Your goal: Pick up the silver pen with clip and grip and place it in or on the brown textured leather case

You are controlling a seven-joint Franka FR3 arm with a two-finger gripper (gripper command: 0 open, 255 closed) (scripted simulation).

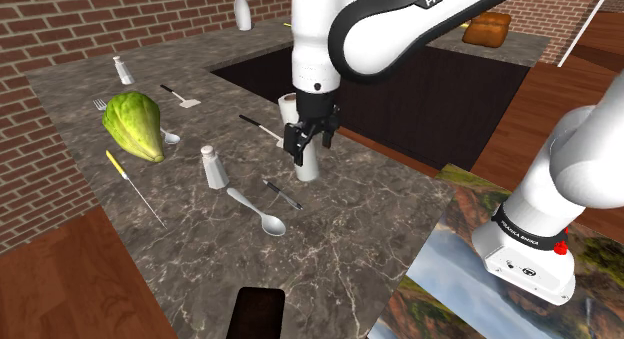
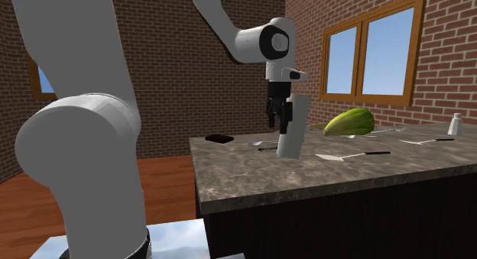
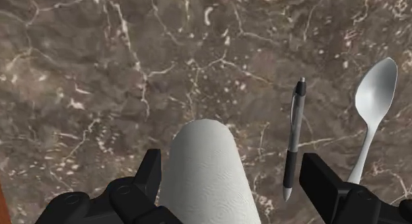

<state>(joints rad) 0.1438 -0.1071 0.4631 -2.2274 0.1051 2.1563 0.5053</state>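
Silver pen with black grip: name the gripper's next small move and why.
Probably shift the open black gripper sideways toward the silver pen, clear of the white paper-towel roll: the roll stands between the fingers, while the pen lies on the dark marble counter beside one finger.

I see a white paper-towel roll (image 1: 310,165) standing upright on the dark marbled surface (image 1: 350,247). A spoon (image 1: 258,212) lies near it, with a shaker (image 1: 213,168) standing just beside the spoon. A green squash (image 1: 135,125) lies toward the shoulder view's left, and a loaf of bread (image 1: 487,29) sits at the far side.
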